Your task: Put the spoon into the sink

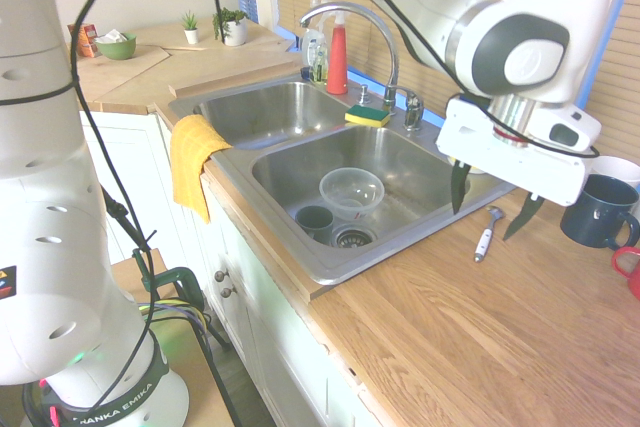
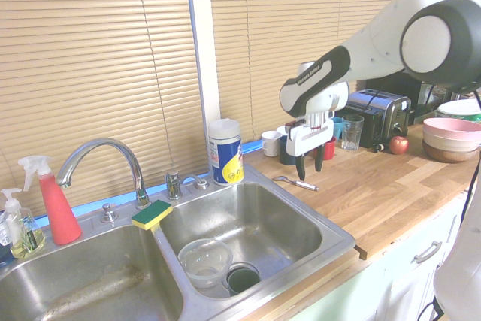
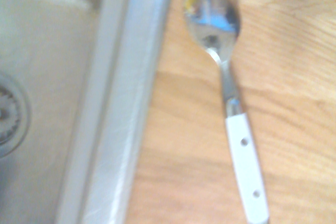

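Viewed from the first exterior camera, the spoon (image 1: pixel 485 243) lies on the wooden counter (image 1: pixel 430 337), just right of the sink (image 1: pixel 322 271). Its silvery head points to the far side and its white handle to the near side. The wrist view confirms wood beneath it and the sink's metal rim beside it.

The gripper (image 1: pixel 483 225) is above the spoon, pointing down, its two fingers spread wide and holding nothing.

The sink's right basin contains a clear bowl (image 1: pixel 352 191) and, nearer, a green cup (image 1: pixel 315 223) beside the drain (image 1: pixel 354 237). A yellow and green sponge (image 1: pixel 367 116) sits on the sink's far ledge, near the base of the curved faucet (image 1: pixel 386 37). A red spray bottle (image 1: pixel 337 59) stands farther left. A yellow cloth (image 1: pixel 192 159) hangs over the near edge, by the left basin.

Right of the gripper are a dark blue mug (image 1: pixel 596 213) and, nearer, a red mug (image 1: pixel 631 267), partly in view. The second exterior view also records a wipes canister (image 2: pixel 226 152) behind the sink, and a toaster (image 2: pixel 374 116) and an apple (image 2: pixel 398 145) farther along the counter.
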